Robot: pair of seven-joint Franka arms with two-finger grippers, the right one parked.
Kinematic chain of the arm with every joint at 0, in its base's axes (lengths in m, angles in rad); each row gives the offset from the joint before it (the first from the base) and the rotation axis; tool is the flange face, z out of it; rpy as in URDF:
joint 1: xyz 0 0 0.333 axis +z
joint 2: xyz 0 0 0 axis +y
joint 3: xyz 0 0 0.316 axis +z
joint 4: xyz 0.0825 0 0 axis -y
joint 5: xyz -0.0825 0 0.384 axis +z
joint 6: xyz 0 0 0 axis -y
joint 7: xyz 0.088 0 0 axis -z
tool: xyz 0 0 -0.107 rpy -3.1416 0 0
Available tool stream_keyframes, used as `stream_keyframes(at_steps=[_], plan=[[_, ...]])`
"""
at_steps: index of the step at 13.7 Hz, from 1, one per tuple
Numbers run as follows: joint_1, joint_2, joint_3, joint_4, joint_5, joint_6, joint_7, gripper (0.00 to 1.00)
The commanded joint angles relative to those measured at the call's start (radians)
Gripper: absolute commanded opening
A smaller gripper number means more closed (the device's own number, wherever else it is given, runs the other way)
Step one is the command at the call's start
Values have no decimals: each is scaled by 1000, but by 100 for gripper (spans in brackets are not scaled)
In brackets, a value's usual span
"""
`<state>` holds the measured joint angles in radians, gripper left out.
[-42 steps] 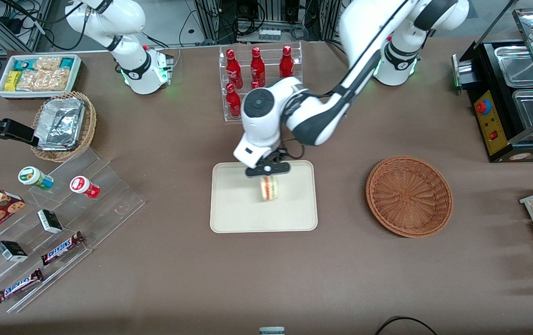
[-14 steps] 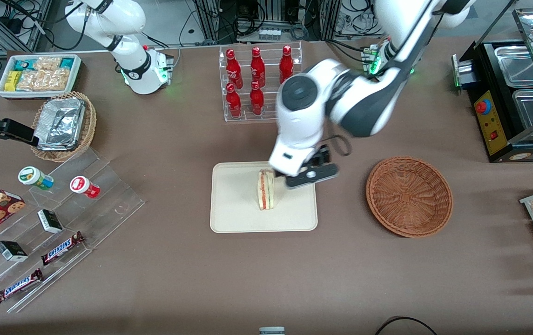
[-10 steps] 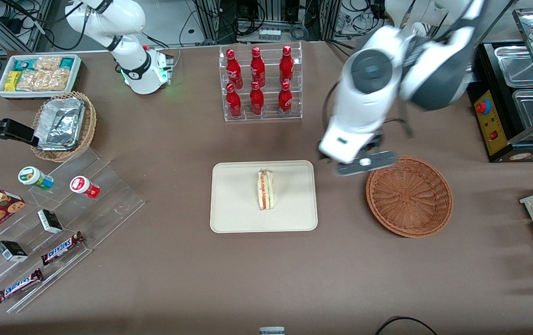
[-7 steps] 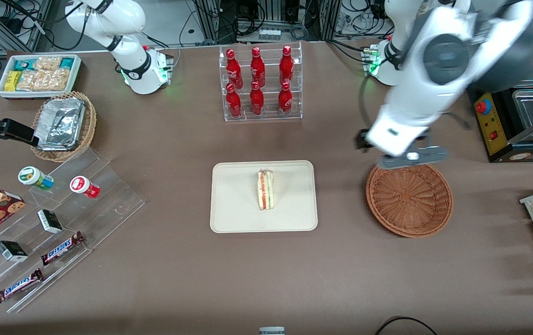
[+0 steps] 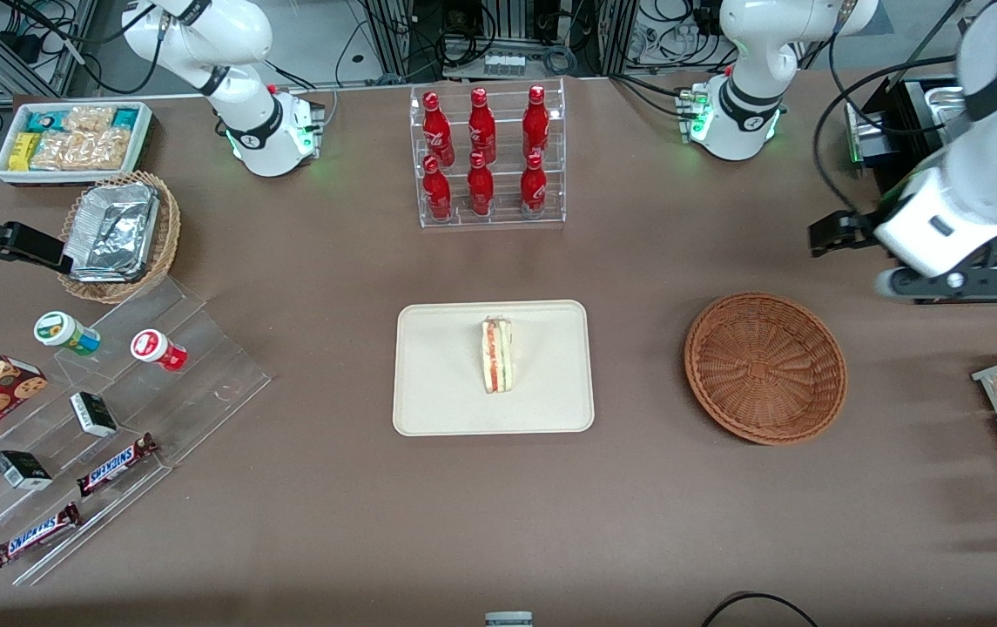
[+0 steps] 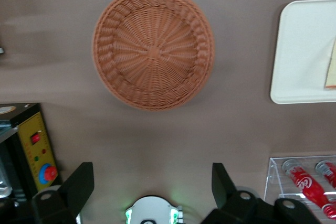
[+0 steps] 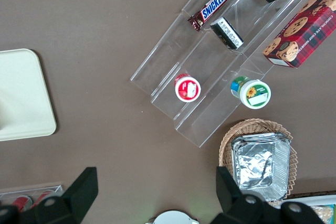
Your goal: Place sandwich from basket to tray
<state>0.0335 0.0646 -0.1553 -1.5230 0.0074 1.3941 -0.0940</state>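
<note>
Sandwich down on the tray, your gripper clear of it.

Your gripper [image 6: 152, 195] hung with its fingers [image 6: 77, 183] spread and holding nothing, high off toward the working arm's end of the table from the basket [image 5: 765, 367]. The sandwich [image 5: 498, 354] stood on the tray [image 5: 437, 392], its long axis running toward the front camera, well apart from the empty basket; judged done.

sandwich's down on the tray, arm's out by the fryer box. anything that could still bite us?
1. The sandwich stands on its edge on the tray; a bump could tip it.
2. The claw, open and empty, hangs high beside the black box with the red button; a careless swing may clip it.
3. The basket lies under any return path.
</note>
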Motion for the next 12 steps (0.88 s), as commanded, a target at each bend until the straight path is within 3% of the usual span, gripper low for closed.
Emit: stream_keyframes(at_steps=[1,6,12], plan=[[-3,-64,40,-45,23,-10,31,99],[-3,-74,114,-42,39,-10,121,99],[-55,-60,115,-22,42,-10,108,99]])
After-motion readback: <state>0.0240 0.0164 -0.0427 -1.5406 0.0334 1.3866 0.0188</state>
